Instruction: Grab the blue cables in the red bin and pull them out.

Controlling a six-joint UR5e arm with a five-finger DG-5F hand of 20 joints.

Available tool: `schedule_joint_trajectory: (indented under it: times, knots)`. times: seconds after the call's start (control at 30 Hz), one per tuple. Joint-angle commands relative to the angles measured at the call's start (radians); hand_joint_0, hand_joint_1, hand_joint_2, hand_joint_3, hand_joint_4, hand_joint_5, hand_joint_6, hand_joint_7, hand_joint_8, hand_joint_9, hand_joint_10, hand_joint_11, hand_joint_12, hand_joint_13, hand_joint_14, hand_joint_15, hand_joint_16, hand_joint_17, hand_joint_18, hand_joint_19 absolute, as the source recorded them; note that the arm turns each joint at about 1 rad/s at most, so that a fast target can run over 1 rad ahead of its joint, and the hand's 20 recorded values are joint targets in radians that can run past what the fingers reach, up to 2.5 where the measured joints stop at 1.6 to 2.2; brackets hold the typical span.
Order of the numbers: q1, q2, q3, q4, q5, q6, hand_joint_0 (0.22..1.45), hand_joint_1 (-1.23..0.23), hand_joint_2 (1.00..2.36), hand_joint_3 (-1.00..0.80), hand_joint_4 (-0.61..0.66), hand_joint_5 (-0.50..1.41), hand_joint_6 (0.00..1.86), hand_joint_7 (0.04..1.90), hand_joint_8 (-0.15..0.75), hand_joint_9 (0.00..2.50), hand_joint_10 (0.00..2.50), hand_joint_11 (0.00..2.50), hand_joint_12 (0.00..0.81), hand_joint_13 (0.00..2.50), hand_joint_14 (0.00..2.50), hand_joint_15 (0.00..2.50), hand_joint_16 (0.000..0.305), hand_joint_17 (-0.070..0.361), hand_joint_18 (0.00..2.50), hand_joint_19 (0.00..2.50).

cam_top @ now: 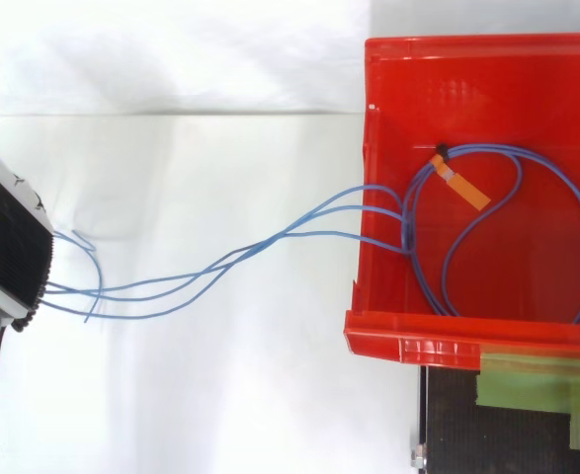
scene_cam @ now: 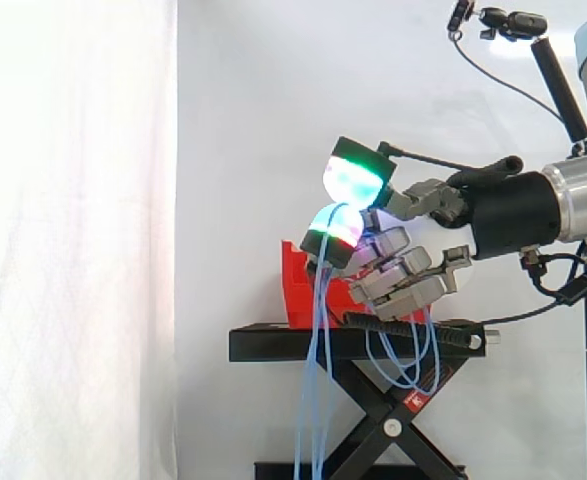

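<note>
Fingers (scene_cam: 398, 285) of the hand (scene_cam: 413, 270) are curled round the blue cables (scene_cam: 313, 380) and hold them fast. In the side view their glowing pads show just above the red bin (scene_cam: 298, 290). From that grip several strands drop straight down past the front edge of the black stand (scene_cam: 303, 345). Another loop sags beneath the palm and hangs below the surface that carries the bin.

Seen from above, the hand (cam_top: 8, 252) sits at the left edge, well apart from the bin (cam_top: 388, 336). The cables (cam_top: 282, 237) stretch across the gap and pass over the bin's left wall. The rest of the bundle lies coiled on the bin floor, with an orange tag (cam_top: 464, 186) fixed near the coil's top. Green tape (cam_top: 537, 380) lies on the stand just beside the bin's near rim.

Only the strands themselves cross the space between hand and bin. Open room lies left of the stand, up to the white curtain (scene_cam: 73, 240) behind the work.
</note>
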Motion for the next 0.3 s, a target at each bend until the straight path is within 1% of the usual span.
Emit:
schedule_joint_trajectory:
  times: [0.0, 0.17, 0.23, 0.27]
  knots:
    - [0.000, 0.000, -0.001, 0.000, 0.000, 0.000, 1.02, -1.06, 1.01, -0.39, -0.24, 0.50, 1.47, 0.49, 0.225, 0.72, 2.50, 1.15, 0.308, 0.90, 2.50, 1.17, 0.037, 0.084, 1.37, 1.83]
    - [0.000, 0.000, -0.001, 0.000, 0.000, 0.000, 1.02, -1.06, 1.01, -0.40, -0.24, 0.50, 1.47, 0.48, 0.225, 0.72, 2.50, 1.13, 0.309, 0.90, 2.50, 1.19, 0.037, 0.083, 1.37, 1.83]
    - [0.000, 0.000, 0.000, 0.000, 0.000, 0.000, 1.02, -1.06, 1.01, -0.39, -0.24, 0.50, 1.47, 0.48, 0.220, 0.72, 2.50, 1.11, 0.315, 0.91, 2.50, 1.17, 0.037, 0.083, 1.37, 1.83]
    - [0.000, 0.000, 0.000, 0.000, 0.000, 0.000, 1.02, -1.06, 1.01, -0.40, -0.24, 0.50, 1.47, 0.48, 0.226, 0.72, 2.50, 1.13, 0.308, 0.90, 2.50, 1.17, 0.037, 0.084, 1.37, 1.83]
